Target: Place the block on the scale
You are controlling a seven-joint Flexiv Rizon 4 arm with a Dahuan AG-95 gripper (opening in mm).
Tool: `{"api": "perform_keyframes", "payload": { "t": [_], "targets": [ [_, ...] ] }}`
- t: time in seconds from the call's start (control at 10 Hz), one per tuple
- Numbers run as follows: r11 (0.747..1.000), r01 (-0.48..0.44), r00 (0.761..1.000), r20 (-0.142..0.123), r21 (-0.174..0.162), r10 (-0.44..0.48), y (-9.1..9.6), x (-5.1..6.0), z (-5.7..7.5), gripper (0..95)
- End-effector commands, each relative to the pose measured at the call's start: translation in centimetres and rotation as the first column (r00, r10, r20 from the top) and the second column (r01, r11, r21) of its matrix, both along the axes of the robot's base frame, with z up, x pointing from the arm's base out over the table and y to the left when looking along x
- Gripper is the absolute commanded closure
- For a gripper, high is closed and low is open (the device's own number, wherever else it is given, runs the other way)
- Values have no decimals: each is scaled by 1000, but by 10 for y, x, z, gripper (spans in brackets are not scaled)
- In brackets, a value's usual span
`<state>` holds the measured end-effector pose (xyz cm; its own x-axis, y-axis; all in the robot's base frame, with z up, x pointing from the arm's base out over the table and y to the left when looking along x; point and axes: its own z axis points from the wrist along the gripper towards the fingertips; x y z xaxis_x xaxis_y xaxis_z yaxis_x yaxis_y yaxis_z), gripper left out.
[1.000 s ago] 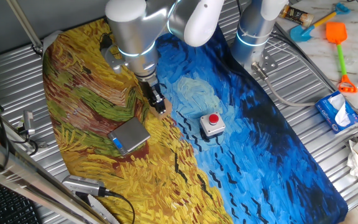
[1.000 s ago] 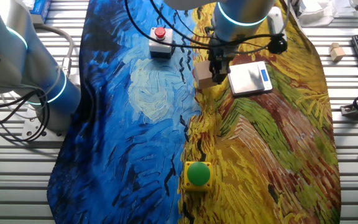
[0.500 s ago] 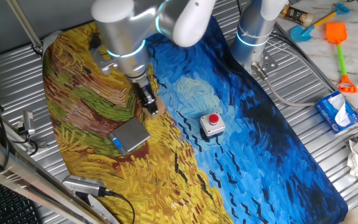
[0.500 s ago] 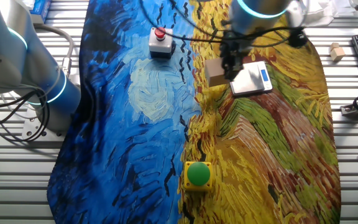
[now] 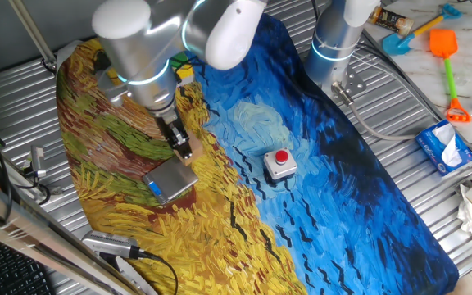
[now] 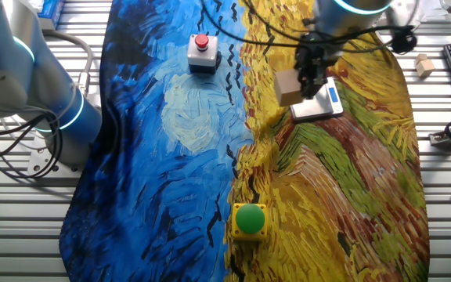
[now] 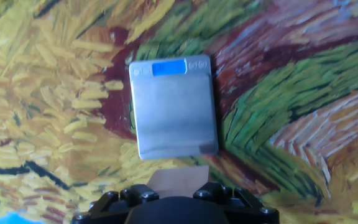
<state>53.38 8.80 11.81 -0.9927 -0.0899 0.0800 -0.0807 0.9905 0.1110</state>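
The block (image 6: pixel 287 87), clamped in the gripper (image 6: pixel 310 78), hangs beside the scale (image 6: pixel 320 100).

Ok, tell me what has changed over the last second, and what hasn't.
The end effector has carried the block across the painted cloth toward the scale. In the other fixed view, the block has gone from just left of the scale to its near edge; it is not yet set down. The grip on the block is unchanged. The scale, the red button box and the green button stayed put.

Tan block (image 6: pixel 286 86); grey scale (image 7: pixel 175 109), blue strip; yellow-blue painted cloth (image 6: pixel 210 180).
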Motion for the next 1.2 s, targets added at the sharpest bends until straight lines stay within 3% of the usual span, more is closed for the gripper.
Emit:
{"api": "perform_keyframes", "payload": {
  "t": [0.1,1.2],
  "targets": [
    [1000,-6,1000,13,-1,6,-3,-3,-2,950],
    [999,-19,1000,3,-34,19,-3,-3,-3,950]
  ]
}}
